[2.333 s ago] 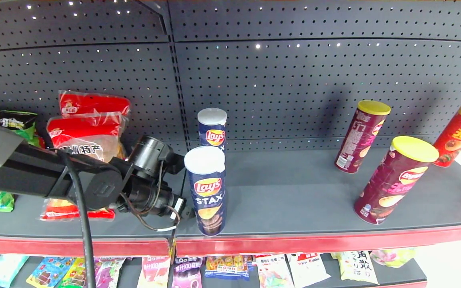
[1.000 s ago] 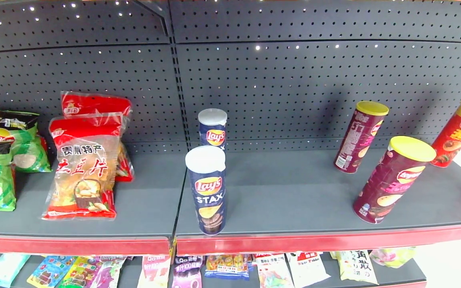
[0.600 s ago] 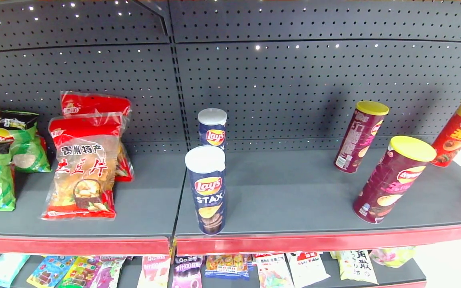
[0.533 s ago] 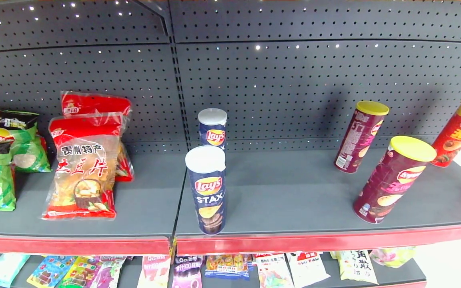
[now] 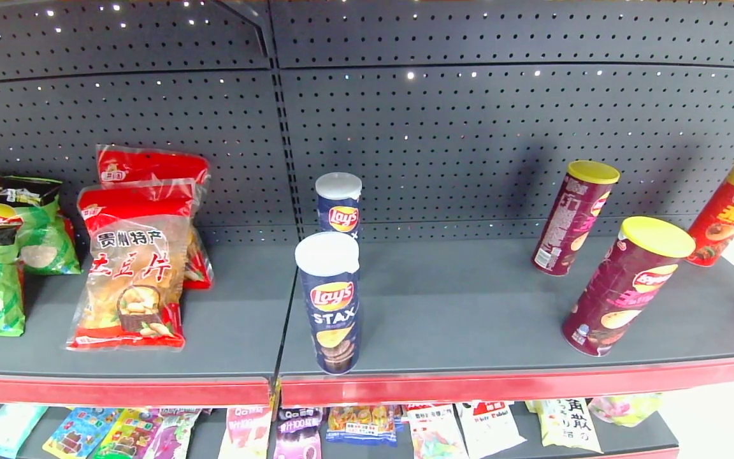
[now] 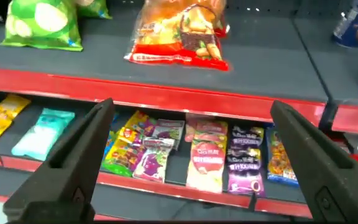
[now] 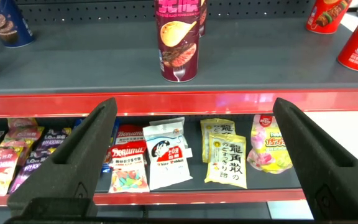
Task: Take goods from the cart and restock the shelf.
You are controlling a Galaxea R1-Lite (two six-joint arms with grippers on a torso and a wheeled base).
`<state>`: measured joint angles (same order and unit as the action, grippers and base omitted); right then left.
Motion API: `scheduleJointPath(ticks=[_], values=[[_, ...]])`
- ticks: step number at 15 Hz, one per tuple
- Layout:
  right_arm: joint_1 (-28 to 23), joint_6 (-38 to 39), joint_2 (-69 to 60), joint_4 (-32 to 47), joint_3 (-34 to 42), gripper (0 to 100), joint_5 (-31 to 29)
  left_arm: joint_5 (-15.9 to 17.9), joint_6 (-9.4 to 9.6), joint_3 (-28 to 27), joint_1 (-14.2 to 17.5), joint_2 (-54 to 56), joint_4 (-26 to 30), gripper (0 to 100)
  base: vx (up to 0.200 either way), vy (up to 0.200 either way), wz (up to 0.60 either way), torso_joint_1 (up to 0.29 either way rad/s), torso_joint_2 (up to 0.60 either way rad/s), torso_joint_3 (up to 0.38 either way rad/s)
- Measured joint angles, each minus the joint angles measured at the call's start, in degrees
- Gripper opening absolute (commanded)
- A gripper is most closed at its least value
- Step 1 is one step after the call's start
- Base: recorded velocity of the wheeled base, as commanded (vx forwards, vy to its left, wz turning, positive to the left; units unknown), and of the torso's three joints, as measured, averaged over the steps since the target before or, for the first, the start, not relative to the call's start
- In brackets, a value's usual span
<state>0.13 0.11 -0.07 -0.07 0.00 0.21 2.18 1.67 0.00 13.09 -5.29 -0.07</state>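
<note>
On shelf (image 5: 469, 312), two blue cans (image 5: 329, 299) (image 5: 338, 207)

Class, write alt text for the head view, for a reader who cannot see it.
A grey shelf with a red front edge holds two upright blue crisp tubes at the middle, one behind the other, red and green snack bags on the left and maroon tubes with yellow lids on the right. Colourful packets lie on the shelf below.

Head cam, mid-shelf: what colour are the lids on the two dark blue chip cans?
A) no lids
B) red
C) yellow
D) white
D: the front blue can and the rear blue can both carry white lids; the yellow lids are on cans further right, such as the near maroon can.
</note>
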Motion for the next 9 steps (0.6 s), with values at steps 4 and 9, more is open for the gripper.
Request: scheduleJointPath(ticks=[4, 9], values=[[0.0, 0.0, 0.0, 0.0, 0.0, 100, 0.0, 2.6, -0.52, 0.0, -1.0, 0.0, 0.1, 100, 0.000, 0.000, 0.00, 0.000, 0.00, 0.000], [0.0, 0.0, 0.0, 0.0, 0.0, 100, 0.0, 0.0, -0.83, 0.0, -14.0, 2.1, 0.1, 100, 0.000, 0.000, 0.00, 0.000, 0.00, 0.000]])
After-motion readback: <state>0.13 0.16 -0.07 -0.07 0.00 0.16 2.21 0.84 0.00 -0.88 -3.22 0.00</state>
